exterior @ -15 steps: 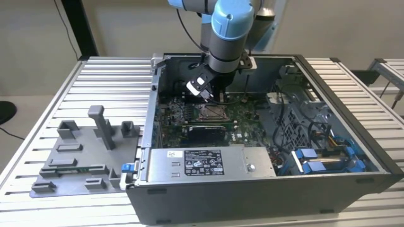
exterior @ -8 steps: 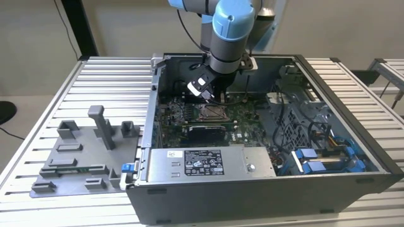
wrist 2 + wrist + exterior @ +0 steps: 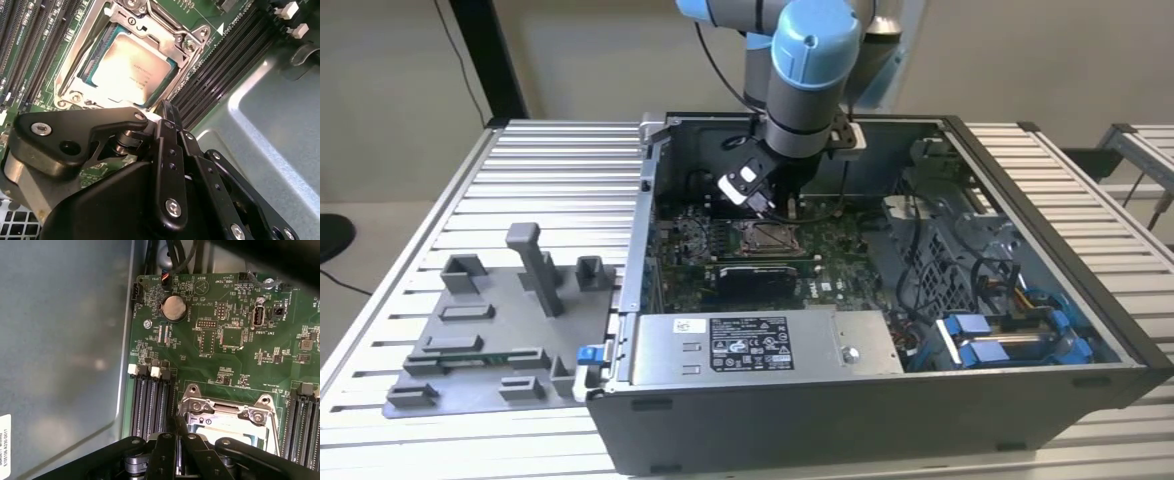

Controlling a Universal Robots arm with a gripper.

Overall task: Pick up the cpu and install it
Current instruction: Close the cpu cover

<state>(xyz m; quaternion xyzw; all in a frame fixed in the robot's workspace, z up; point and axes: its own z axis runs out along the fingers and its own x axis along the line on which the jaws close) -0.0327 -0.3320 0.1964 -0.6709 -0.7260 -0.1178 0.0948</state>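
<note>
Second wrist view, nearest: black jointed gripper (image 3: 167, 107), fingers pressed together, gripping nothing, tips by one edge of the shiny steel socket frame (image 3: 192, 45). Within that frame, seated flat: the cpu (image 3: 132, 70), square, with a pale brushed-metal top. Beyond, green motherboard (image 3: 225, 365) with dark ribbed memory slots (image 3: 210, 75). Exterior view: blue-jointed arm (image 3: 807, 70) reaching steeply down into the open grey case (image 3: 854, 420), wrist tilted.
</note>
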